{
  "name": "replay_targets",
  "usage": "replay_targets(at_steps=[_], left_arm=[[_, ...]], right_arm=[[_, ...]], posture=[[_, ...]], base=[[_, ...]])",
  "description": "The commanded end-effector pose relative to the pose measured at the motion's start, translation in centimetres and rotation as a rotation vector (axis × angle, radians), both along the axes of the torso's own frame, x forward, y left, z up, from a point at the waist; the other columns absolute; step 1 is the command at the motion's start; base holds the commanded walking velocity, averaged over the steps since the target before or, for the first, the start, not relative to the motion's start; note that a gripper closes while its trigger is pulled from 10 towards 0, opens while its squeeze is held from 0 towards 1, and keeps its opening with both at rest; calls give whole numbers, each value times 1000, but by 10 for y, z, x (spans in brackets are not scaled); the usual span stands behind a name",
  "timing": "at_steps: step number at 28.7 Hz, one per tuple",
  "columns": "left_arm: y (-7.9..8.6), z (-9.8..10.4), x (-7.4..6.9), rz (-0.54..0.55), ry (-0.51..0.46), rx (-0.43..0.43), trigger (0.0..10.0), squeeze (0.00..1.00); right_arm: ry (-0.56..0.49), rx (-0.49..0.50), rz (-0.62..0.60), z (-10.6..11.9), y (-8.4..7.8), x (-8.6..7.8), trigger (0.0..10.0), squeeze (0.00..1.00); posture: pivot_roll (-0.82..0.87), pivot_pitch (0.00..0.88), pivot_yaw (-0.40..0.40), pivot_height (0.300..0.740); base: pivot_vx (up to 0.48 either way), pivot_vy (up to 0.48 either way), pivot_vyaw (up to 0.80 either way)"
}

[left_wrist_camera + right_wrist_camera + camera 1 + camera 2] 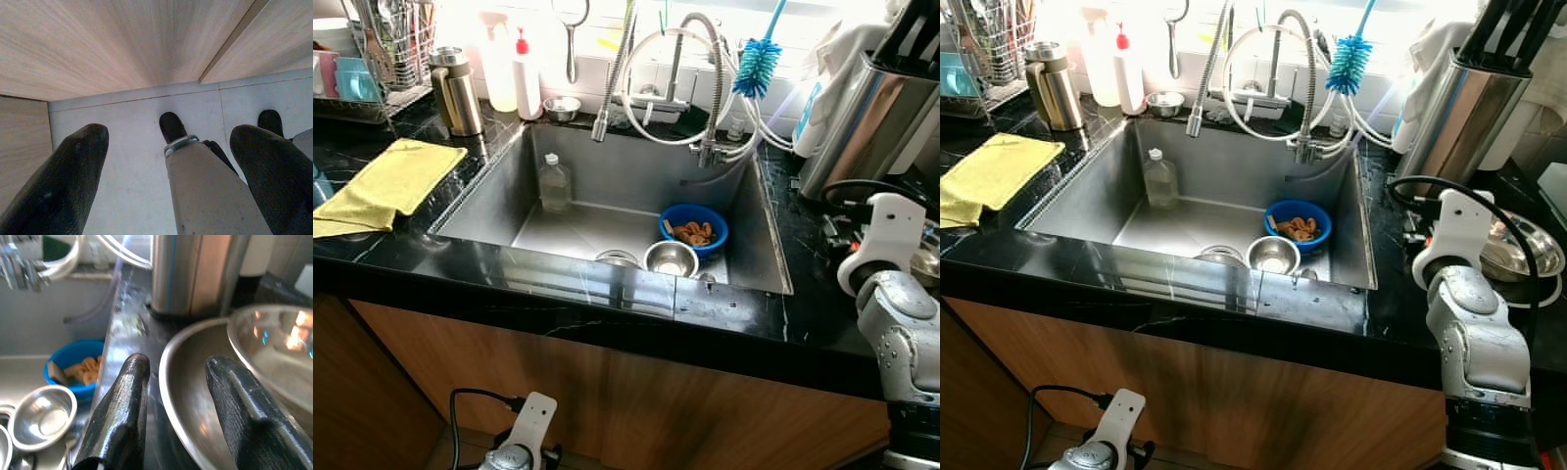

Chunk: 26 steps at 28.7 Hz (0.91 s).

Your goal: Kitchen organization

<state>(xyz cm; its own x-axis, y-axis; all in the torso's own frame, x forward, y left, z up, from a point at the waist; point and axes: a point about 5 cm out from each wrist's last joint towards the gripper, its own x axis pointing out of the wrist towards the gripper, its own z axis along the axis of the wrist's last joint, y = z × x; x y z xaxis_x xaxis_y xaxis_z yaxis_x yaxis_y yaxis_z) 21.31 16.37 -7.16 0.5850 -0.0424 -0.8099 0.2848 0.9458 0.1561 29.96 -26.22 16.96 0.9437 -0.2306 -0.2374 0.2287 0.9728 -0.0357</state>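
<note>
Steel sink (489, 201) set in a black counter (808, 294), taken as the landmark. Inside it: clear bottle (554, 184) upright at the back left; blue bowl (694, 228) holding brownish pieces at the front right; small steel bowl (671, 258) just in front of that one, touching it. Left of the sink, yellow cloth (387, 183) spread flat, brass-coloured flask (456, 91) behind it. Blue brush (758, 62) hanging behind the sink beside the tap hoses. Right of the sink, right gripper (178, 406) raised over the counter, fingers (120, 413) spread apart, straddling the rim of a large steel pan (195, 396), not clamped on it. Left gripper (168, 166) low in front of the cabinet below the sink, spread apart, holding nothing, pointed at the pale floor (127, 147).
</note>
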Motion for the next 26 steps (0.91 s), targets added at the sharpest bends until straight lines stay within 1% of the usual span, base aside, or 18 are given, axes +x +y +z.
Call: replay_targets(at_steps=[1, 8, 26], left_arm=[[-1, -1, -1, -1, 12, -5, 10000, 0], [-3, 0, 1, -5, 9, -9, 10000, 0], [-4, 3, 5, -10, -5, -13, 10000, 0]], right_arm=[[-7, 5, -24, 6, -4, -4, 10000, 0], [14, 38, -28, 5, -1, -6, 10000, 0], [40, 75, -17, 0, 4, -4, 10000, 0]], posture=[[24, 25, -78, 736], [28, 25, -78, 736], [39, 16, -79, 736]], base=[[0, 0, 0], [0, 0, 0], [0, 0, 0]])
